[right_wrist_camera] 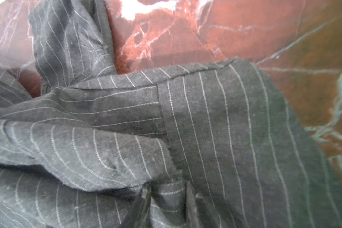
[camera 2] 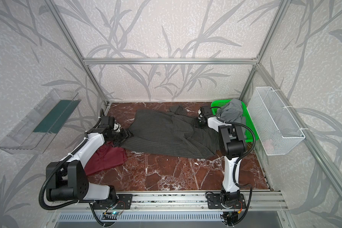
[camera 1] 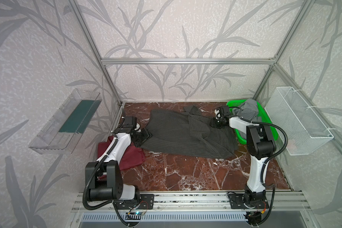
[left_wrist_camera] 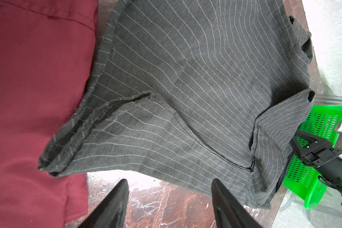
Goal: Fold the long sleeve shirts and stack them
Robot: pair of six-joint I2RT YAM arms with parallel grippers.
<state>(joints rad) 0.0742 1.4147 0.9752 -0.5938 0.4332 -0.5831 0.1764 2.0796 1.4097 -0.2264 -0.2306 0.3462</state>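
Note:
A charcoal-grey pinstriped shirt (camera 1: 182, 134) (camera 2: 162, 134) lies spread across the back of the marble table, rumpled on its right side. A maroon shirt (camera 1: 132, 158) (camera 2: 107, 159) lies at the left, partly under my left arm and under the grey shirt's edge. My left gripper (camera 1: 144, 136) (left_wrist_camera: 169, 180) is open at the grey shirt's left hem (left_wrist_camera: 186, 88), with only bare table between its fingers. My right gripper (camera 1: 215, 124) (right_wrist_camera: 167, 187) sits low on the shirt's right side, its fingers shut on a raised fold of the pinstriped cloth (right_wrist_camera: 205, 128).
A green plastic basket (camera 1: 272, 128) (left_wrist_camera: 314, 122) holding a plain grey garment (camera 1: 249, 110) stands at the back right, just behind my right arm. A white wire basket (camera 1: 298, 118) hangs on the right wall. A clear bin (camera 1: 63, 122) hangs on the left wall.

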